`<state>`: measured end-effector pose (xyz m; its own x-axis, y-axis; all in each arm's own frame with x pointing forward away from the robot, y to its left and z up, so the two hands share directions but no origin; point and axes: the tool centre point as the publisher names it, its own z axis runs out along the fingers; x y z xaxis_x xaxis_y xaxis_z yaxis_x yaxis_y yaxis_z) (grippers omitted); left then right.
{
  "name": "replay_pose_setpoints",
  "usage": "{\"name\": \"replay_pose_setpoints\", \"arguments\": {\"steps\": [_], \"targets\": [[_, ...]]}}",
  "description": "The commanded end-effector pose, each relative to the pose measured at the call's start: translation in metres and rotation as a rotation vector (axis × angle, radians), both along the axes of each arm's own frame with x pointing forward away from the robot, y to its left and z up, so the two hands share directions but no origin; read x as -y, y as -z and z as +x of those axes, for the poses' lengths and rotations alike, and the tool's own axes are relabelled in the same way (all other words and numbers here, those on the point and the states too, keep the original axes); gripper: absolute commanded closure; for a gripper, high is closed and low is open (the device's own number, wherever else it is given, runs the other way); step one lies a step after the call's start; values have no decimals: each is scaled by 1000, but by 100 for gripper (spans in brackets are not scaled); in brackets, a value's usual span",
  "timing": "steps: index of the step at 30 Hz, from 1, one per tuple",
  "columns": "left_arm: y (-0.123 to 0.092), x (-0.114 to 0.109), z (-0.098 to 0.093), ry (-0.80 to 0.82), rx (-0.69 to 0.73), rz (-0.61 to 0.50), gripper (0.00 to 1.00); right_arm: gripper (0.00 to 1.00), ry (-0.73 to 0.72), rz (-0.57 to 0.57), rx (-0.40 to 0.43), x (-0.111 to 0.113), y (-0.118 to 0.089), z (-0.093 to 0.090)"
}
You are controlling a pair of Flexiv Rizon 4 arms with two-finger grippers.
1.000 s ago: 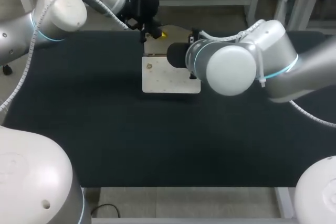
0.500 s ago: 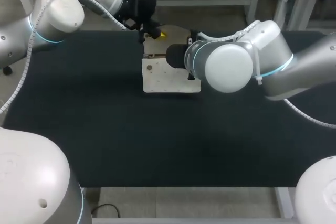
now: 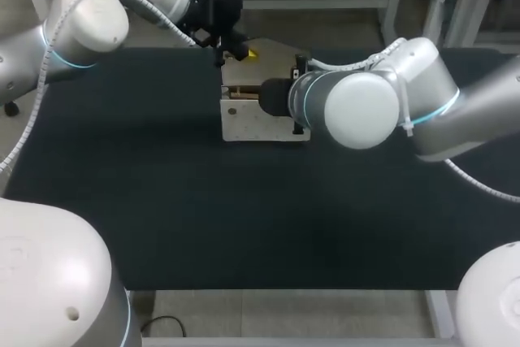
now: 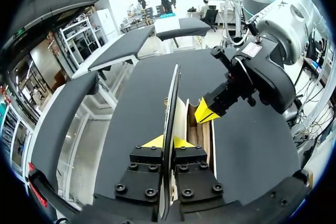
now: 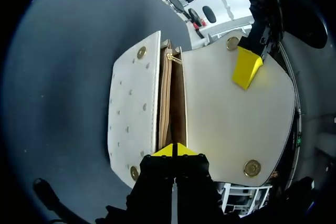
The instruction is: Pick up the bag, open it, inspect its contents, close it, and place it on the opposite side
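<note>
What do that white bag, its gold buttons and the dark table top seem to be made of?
The bag looks like smooth white leather or an imitation, judging by its stiff, faintly shiny panels. The buttons look like brass-coloured metal, since they glint. The table top seems a dark matte fabric or rubber mat; I cannot tell which.

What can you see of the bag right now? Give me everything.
The bag is white and looks like leather, with small studs across its front panel. It appears to rest on the black table at its far middle. The flap, which has round brass snaps at its corners, is lifted open and shows a tan lining. The left gripper is shut on the flap's edge. The right gripper pinches the rim of the mouth.
</note>
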<state>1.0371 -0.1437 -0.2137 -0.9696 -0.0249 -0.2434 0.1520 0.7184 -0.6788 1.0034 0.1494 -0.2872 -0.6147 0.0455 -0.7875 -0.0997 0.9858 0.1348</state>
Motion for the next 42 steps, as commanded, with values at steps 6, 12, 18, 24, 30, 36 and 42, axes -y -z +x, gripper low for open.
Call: {"name": "replay_pose_setpoints", "arguments": {"steps": [6, 12, 18, 24, 30, 36, 42], "targets": [[-11, -1, -22, -15, 38, 11, 100, 100, -8, 13, 18, 3, 5, 3], [-10, 1, -24, -5, 42, 16, 100, 100, -7, 13, 36, 0, 1, 10], [-12, -1, -21, -27, 35, -12, 100, 100, -18, 6, 18, -4, 7, 8], [-9, -1, -17, -28, -7, -48, 100, 100, -25, 4, -13, -5, 17, 3], [-7, -3, -16, -3, -58, -76, 100, 100, -27, -6, -60, -4, 25, -1], [-2, -2, -14, 28, -109, -69, 100, 100, -18, -17, -88, -2, 31, 4], [-1, 2, -10, 41, -134, -39, 100, 100, -22, -26, -103, -4, 30, 14]]}}
